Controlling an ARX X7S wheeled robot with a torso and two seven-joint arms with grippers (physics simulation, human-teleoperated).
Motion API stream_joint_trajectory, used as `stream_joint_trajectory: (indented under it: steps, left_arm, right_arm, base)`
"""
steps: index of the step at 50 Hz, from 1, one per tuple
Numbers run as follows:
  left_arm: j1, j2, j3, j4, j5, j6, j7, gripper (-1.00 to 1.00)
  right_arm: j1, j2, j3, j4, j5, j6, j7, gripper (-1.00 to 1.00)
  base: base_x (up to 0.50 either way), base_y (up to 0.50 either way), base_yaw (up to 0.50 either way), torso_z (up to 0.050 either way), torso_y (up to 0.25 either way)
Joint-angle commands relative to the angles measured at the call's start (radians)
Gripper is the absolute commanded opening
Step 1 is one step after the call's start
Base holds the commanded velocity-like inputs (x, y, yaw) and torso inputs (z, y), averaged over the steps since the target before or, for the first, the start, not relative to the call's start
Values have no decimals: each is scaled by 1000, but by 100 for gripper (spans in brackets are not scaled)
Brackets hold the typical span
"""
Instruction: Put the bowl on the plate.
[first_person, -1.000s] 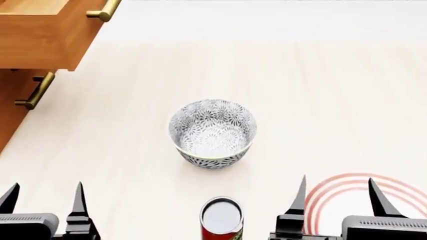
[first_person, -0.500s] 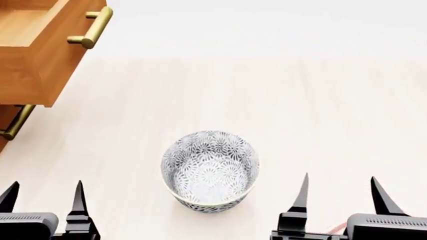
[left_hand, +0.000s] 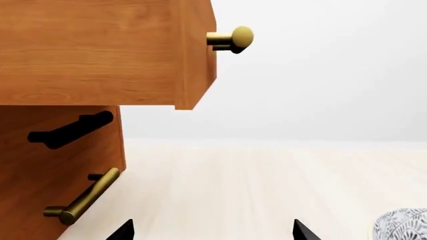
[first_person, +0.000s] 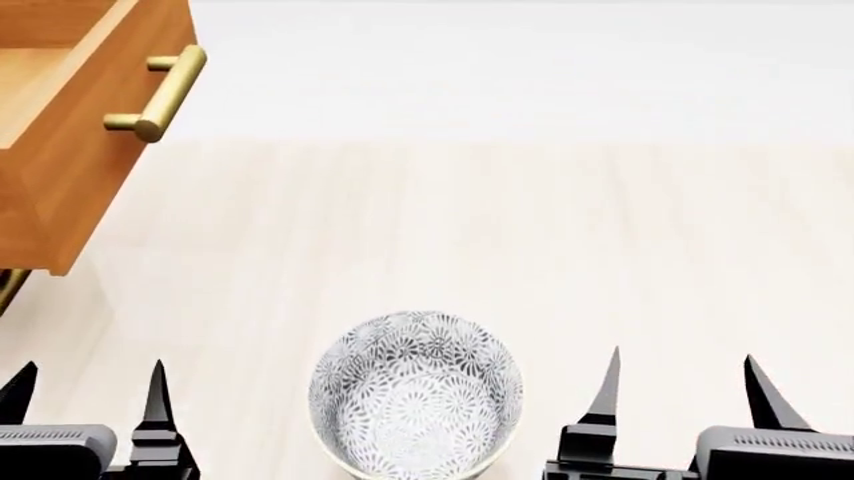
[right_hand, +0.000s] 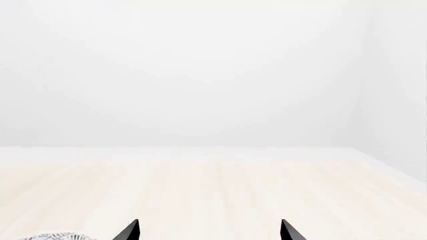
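One bowl (first_person: 415, 395) stands upright on the pale wooden floor (first_person: 534, 230) at the near edge of the head view, partly cut off by the frame. It sits between two grippers, touching neither. The left gripper (first_person: 87, 385) and the right gripper (first_person: 678, 385) each hold their fingers wide apart and grasp nothing. One wooden cabinet (first_person: 67, 150) stands at the far left, with one open drawer and a brass handle (first_person: 158, 92). Ahead and to the right the floor lies bare up to the white wall (right_hand: 200, 75).
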Motion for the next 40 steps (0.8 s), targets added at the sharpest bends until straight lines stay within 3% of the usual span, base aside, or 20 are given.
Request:
stream_joint_trajectory:
  steps: [1, 14, 29, 40]
  left_arm:
    - [2, -6, 3, -6, -5, 7, -7, 100]
    - [3, -14, 1, 10, -14, -6, -22, 100]
    - [5, -25, -19, 14, -22, -9, -49, 100]
    - [-2, -34, -24, 14, -22, -10, -62, 100]
  right_arm:
    - [11, 7, -8, 12, -3, 9, 7, 100]
    - [91, 43, -57, 7, -10, 116, -4, 100]
    - [385, 98, -137, -68, 118, 532, -68, 100]
    - [553, 108, -234, -65, 214, 714, -170, 100]
  base:
    - [0, 0, 0, 0, 0]
    - [0, 0, 0, 0, 0]
    - [0, 0, 0, 0, 0]
    - [0, 0, 0, 0, 0]
